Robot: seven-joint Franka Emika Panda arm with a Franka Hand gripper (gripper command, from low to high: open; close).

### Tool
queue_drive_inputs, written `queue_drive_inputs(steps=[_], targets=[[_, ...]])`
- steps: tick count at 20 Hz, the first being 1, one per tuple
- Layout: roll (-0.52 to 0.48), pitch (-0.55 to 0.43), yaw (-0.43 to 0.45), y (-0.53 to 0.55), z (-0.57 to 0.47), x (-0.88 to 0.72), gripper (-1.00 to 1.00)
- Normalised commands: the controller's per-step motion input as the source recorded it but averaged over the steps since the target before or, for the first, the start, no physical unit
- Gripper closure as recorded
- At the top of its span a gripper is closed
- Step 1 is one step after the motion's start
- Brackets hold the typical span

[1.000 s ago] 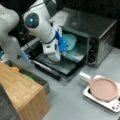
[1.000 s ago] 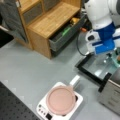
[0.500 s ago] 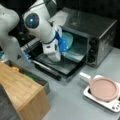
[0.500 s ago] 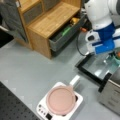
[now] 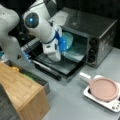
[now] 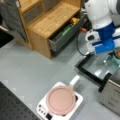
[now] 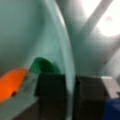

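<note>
In the wrist view we see our gripper [image 7: 70, 92], its dark fingers [image 7: 51, 92] pinched on the thin rim of a teal bowl [image 7: 22, 32] holding an orange piece [image 7: 11, 83]. In a front view the round, smooth bowl [image 5: 69, 40] sits inside the boxy metal toaster oven [image 5: 100, 32], above its open glass door [image 5: 60, 63].

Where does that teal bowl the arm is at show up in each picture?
Front view: the teal bowl sits inside the open toaster oven, right of the gripper.
Front view: only a sliver of bowl at the right edge.
Wrist view: its rim fills the middle, pinched between the fingers.
Shared landmark: the oven's open door.
</note>
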Motion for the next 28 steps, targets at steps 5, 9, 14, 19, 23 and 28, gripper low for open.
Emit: queue_drive_inputs(steps=[5,9,14,19,23,28], targets=[[-0.03,0.008,0.002,-0.08,0.1,0.08,1.0],[-0.136,0.053,0.0,-0.17,0.21,0.2,1.0],[-0.219,0.084,0.04,-0.23,0.24,0.28,1.0],[-0.296,0.089,0.025,-0.24,0.21,0.38,1.0],[-0.369,0.101,-0.074,-0.26,0.17,0.46,1.0],[-0.306,0.154,-0.023,-0.28,0.2,0.5,1.0]])
